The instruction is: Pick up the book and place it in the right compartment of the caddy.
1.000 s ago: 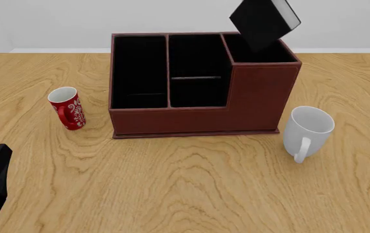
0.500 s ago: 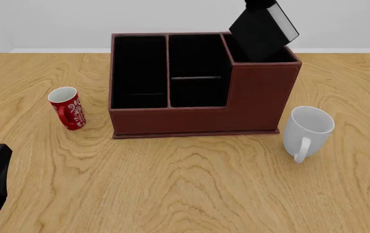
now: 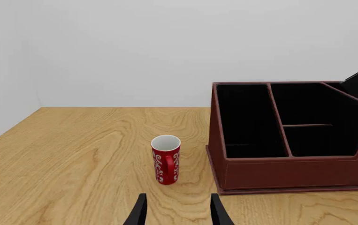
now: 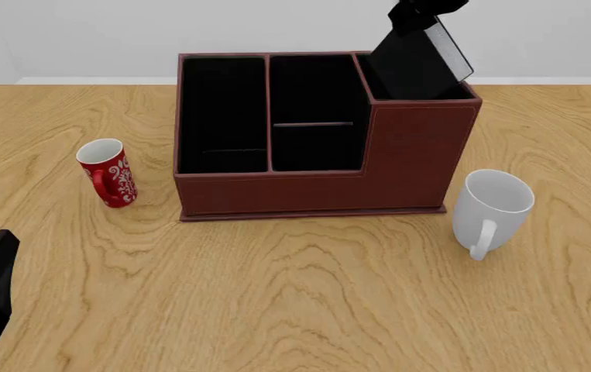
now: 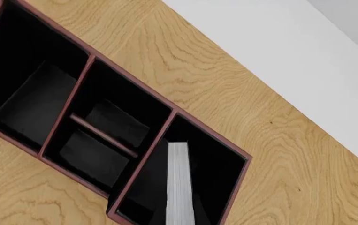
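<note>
Right of the desk's centre, the book (image 4: 415, 68) hangs tilted over the right compartment (image 4: 419, 89) of the caddy (image 4: 316, 170), its lower part already below the compartment's rim and its upper part leaning right, white page edge along the right side. The right gripper (image 4: 427, 9) grips the book's top end at the upper edge of the front view; its fingers are mostly cut off there, closed on the book. In the right wrist view the white page edge runs down into the square compartment, between its walls. The other two sections of the caddy hold nothing, the middle one crossed by a shelf.

The left gripper (image 3: 177, 212) hovers low over the near left of the desk, well apart from the caddy, its fingers (image 3: 140, 213) a moderate gap apart and holding nothing. A red mug (image 4: 106, 172) with a white swirl pattern stands left of the caddy; a white mug (image 4: 490, 209) stands near its right front corner. No writing or brand is legible on any object.
</note>
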You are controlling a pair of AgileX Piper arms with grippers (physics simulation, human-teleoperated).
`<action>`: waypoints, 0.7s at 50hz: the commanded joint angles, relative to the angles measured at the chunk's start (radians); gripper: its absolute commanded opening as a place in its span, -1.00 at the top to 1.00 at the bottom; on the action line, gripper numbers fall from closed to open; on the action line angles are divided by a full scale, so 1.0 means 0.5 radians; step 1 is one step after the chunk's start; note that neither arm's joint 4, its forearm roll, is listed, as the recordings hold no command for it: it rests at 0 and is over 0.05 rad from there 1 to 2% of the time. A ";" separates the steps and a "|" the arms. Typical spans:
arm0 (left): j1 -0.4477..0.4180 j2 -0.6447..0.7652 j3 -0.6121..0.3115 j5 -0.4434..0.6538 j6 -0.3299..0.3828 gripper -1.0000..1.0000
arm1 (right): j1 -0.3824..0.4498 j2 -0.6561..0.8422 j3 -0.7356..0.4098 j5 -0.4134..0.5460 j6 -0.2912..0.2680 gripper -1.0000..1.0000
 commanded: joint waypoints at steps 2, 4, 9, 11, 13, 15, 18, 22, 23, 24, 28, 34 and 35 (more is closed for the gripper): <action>0.000 0.000 0.000 0.000 0.000 -1.00 | -0.026 0.016 0.047 -0.059 0.054 1.00; 0.000 0.000 0.000 0.000 0.000 -1.00 | -0.016 0.015 0.068 -0.068 0.066 1.00; 0.000 0.000 0.000 0.000 0.000 -1.00 | -0.033 0.062 0.041 -0.066 0.056 1.00; 0.000 0.000 0.000 0.000 0.000 -1.00 | -0.045 0.085 0.009 -0.060 0.063 1.00; 0.000 0.000 0.000 0.000 0.000 -1.00 | -0.040 0.095 0.019 -0.053 0.055 1.00; 0.000 0.000 0.000 0.000 0.000 -1.00 | -0.070 0.150 -0.072 -0.020 0.042 1.00; 0.000 0.000 0.000 0.000 0.000 -1.00 | -0.074 0.182 -0.126 0.006 0.046 1.00; 0.000 0.000 0.000 0.000 0.000 -1.00 | -0.143 0.289 -0.270 0.063 0.009 1.00; 0.000 0.000 0.000 0.000 0.000 -1.00 | -0.143 0.294 -0.282 0.069 0.008 1.00; 0.000 0.000 0.000 0.000 0.000 -1.00 | -0.135 0.294 -0.294 0.072 0.015 1.00; 0.000 0.000 0.000 0.000 0.000 -1.00 | -0.153 0.314 -0.299 0.088 -0.003 -1.00; 0.000 0.000 0.000 0.000 0.000 -1.00 | -0.127 0.260 -0.247 0.069 -0.012 -1.00; 0.000 0.000 0.000 0.000 0.000 -1.00 | -0.117 0.246 -0.244 0.067 -0.003 -1.00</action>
